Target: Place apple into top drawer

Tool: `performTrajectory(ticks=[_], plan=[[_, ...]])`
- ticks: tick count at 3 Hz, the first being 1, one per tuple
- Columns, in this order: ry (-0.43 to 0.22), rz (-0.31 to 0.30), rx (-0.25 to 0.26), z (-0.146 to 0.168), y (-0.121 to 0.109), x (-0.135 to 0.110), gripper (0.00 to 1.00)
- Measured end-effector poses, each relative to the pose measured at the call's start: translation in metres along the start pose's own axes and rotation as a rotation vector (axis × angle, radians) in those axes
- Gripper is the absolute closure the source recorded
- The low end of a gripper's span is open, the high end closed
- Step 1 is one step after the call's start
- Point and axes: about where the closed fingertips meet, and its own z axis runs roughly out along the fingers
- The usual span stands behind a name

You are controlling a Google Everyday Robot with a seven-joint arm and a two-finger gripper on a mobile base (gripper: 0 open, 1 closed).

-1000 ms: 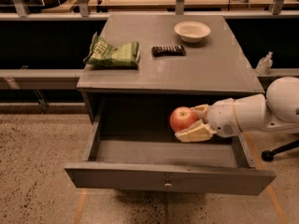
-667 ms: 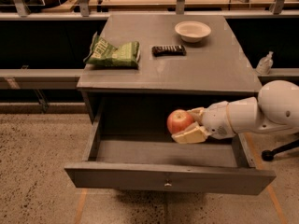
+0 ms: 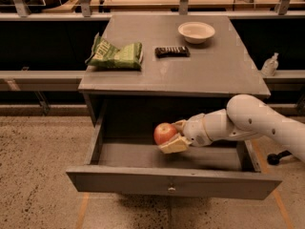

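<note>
The top drawer (image 3: pixel 143 181) is pulled open below the grey cabinet top, its flat front panel toward me with a small round knob (image 3: pixel 171 190) at the centre. The red apple (image 3: pixel 164 133) is held inside the drawer space, a little above the drawer floor, near the middle. My gripper (image 3: pixel 174 136) reaches in from the right on the white arm and is starting to open around the apple, one tan finger under it and one behind it.
On the cabinet top (image 3: pixel 214 70) lie a green chip bag (image 3: pixel 116 56), a dark snack bar (image 3: pixel 172 51) and a white bowl (image 3: pixel 196 31). A small white bottle (image 3: pixel 270 65) stands on the ledge at right. Speckled floor surrounds the cabinet.
The gripper has carried the apple leftward and slightly lower, further into the open drawer. The drawer and tabletop items have not moved.
</note>
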Motion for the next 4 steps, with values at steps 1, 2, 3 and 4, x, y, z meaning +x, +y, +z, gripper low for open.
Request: performTrajectory(ticks=[1,2,3,4], plan=[[0.02,0.003,0.001,0.032,-0.004,0.014,0.63],[0.036,-0.002,0.024,0.051,-0.007,0.02,0.32],[0.045,-0.005,0.051,0.055,-0.011,0.019,0.08],[0.041,0.011,0.077,0.05,-0.015,0.017,0.0]])
